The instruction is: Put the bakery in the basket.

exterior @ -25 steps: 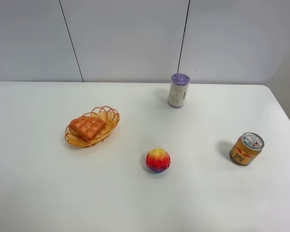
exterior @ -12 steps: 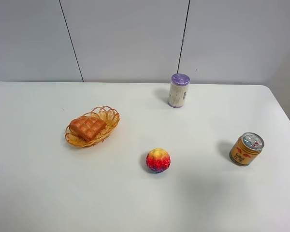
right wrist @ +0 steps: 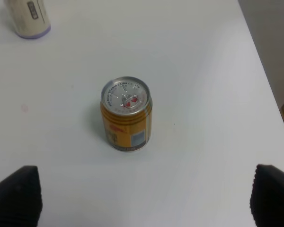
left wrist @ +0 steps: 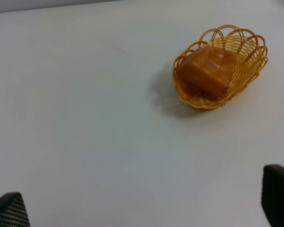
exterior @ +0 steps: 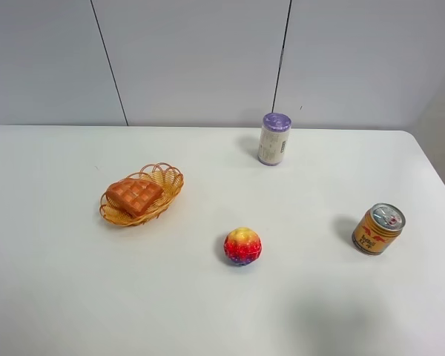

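Observation:
The orange-brown waffle wedge (exterior: 134, 196) lies inside the golden wicker basket (exterior: 165, 176) on the left of the white table. The left wrist view shows the waffle (left wrist: 208, 71) resting in the basket (left wrist: 253, 48), well ahead of my left gripper (left wrist: 144, 208). Only its two dark fingertips (left wrist: 8, 210) show at the frame's lower corners, wide apart and empty. My right gripper (right wrist: 144, 196) is also open and empty, its fingertips (right wrist: 16, 194) at the lower corners. Neither arm shows in the exterior high view.
A red-yellow-purple ball (exterior: 242, 245) sits mid-table. A gold can (exterior: 378, 228) stands at the right, also in the right wrist view (right wrist: 126, 115). A white canister with a purple lid (exterior: 274, 138) stands at the back, its base in the right wrist view (right wrist: 28, 18).

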